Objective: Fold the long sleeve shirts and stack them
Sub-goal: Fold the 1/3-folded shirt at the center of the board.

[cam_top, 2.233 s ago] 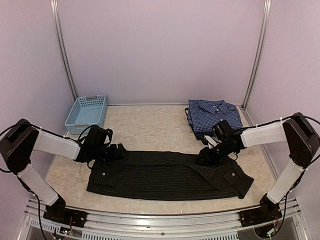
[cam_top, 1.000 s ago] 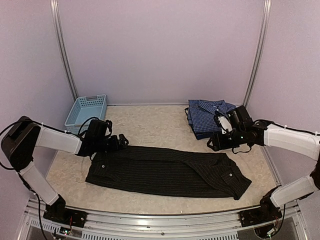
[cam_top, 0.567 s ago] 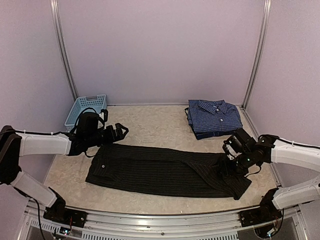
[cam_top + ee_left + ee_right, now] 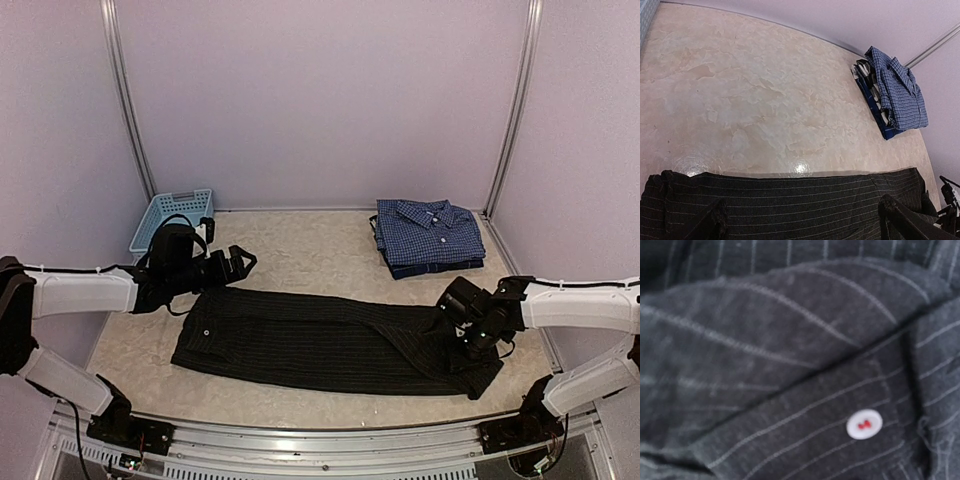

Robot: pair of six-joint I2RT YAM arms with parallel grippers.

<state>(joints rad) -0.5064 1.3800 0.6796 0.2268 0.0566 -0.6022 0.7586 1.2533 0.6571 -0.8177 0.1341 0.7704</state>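
Several shirts share the table [image 4: 300, 245]: the black pinstriped shirt [image 4: 320, 342] lies flattened in a long band along the near side, and the blue check shirt [image 4: 430, 235] sits folded on top of others at far right. The left gripper [image 4: 238, 262] hovers spread wide by the band's left end. The right gripper [image 4: 468, 328] is low on its right end, its jaws' state unclear.
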